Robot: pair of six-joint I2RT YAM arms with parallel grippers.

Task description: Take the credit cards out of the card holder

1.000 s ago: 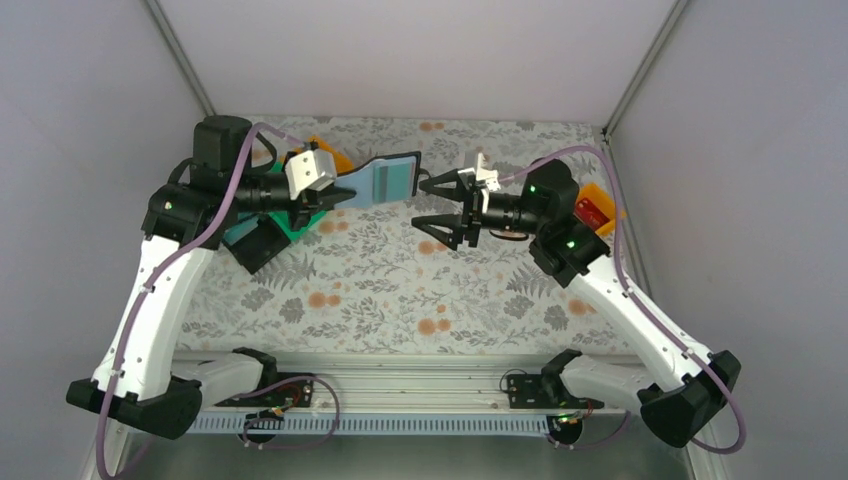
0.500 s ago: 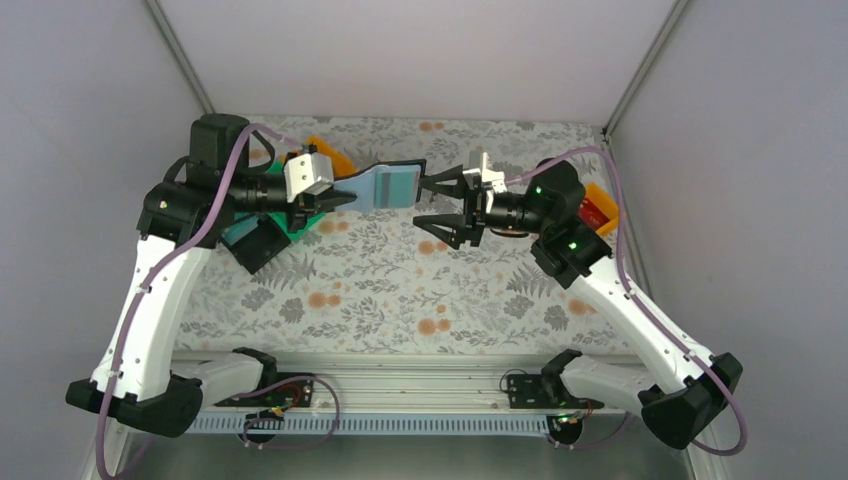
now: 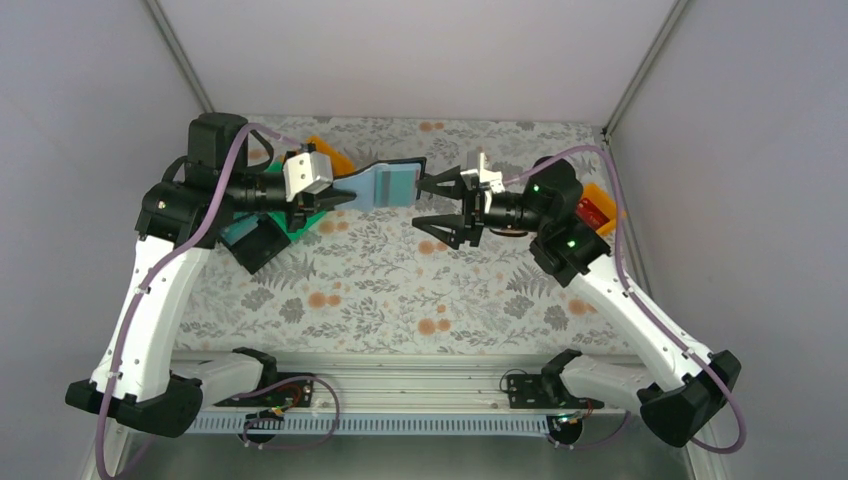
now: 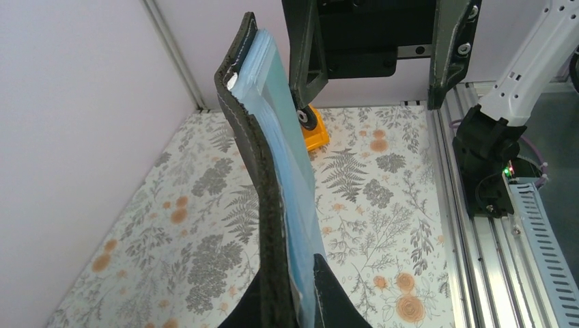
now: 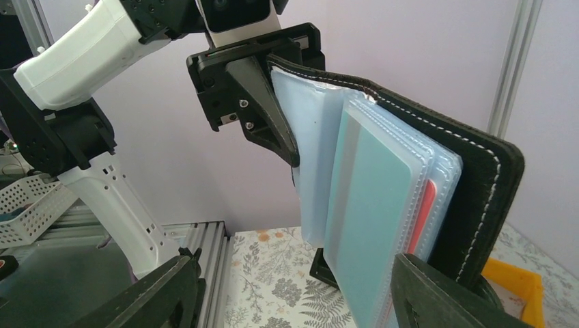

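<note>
From above, pointing toward 3 o'clock, the left gripper (image 3: pixel 345 196) clamps the black folding leather card holder (image 3: pixel 395 183) aloft. The right gripper (image 3: pixel 424 203) gapes empty at its 3 o'clock end.

Left wrist: the holder bows.

Right wrist: a pale teal plastic card (image 5: pixel 372 225) and a red plastic card (image 5: pixel 425 212) sit pocketed. Closing might pinch leather instead.

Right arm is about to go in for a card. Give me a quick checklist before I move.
1. Grip of the left gripper on the card holder: ok.
2. Jaws of the right gripper open: ok.
3. Holder open, pockets facing the right gripper: ok.
4. Cards there to pull, a bluish card in front and a red card behind: ok.
5. Card edge centred between the right fingers: not ok, holder sits toward one finger.
6. Right fingers clear of the holder: cannot tell.
</note>
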